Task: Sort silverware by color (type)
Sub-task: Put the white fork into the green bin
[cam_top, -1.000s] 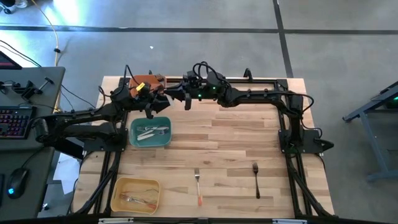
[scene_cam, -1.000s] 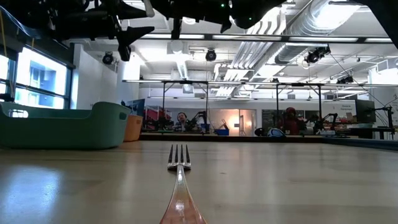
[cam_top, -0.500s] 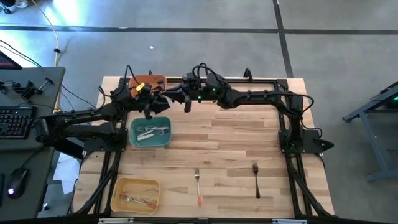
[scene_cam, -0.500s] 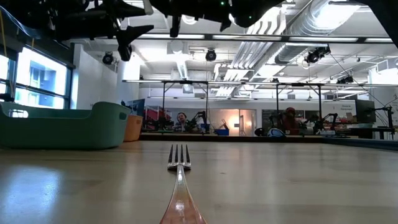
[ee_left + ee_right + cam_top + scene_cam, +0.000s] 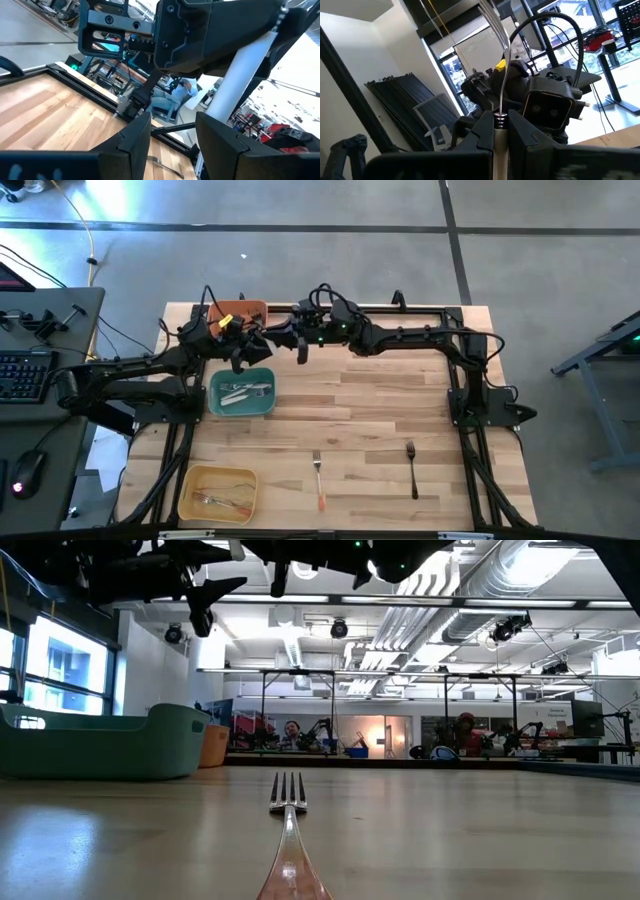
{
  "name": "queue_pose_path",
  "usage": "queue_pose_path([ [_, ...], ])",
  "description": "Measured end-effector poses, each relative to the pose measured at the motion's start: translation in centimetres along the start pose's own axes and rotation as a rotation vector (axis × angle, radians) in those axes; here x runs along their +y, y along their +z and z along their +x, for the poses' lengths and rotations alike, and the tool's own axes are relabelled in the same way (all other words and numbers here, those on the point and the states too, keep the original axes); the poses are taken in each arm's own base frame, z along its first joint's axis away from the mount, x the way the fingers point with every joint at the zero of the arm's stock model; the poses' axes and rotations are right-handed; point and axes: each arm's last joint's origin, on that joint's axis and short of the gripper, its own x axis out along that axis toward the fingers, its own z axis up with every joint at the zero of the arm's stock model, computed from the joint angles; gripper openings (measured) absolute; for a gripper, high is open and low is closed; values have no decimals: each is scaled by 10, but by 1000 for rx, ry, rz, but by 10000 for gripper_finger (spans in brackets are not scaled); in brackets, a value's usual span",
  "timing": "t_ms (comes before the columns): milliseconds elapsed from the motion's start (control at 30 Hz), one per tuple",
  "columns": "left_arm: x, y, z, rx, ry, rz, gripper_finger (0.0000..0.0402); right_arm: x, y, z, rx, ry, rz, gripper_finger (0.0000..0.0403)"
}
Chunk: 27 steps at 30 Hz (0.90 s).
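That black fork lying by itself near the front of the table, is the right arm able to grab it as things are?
Probably not straight away. The right tool is shut on a piece of cutlery, so it would need to let that go first. The black fork lies alone on the table, with nothing blocking it.

One camera looks straight down on the whole table (image 5: 380, 395). One sits low on the tabletop, very near a fork (image 5: 287, 795), looking across into the room. Each wrist camera looks past its own fingers. High and low views share that fork (image 5: 317, 470).
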Motion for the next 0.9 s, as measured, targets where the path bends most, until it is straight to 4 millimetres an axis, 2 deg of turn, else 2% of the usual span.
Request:
queue_pose_path([
  [600, 1, 1, 0, -10, 14, 10, 149, -8, 5, -4, 7, 25, -7, 1],
  [900, 4, 8, -5, -30, -8, 23, 149, -8, 6, -4, 5, 22, -1, 1],
])
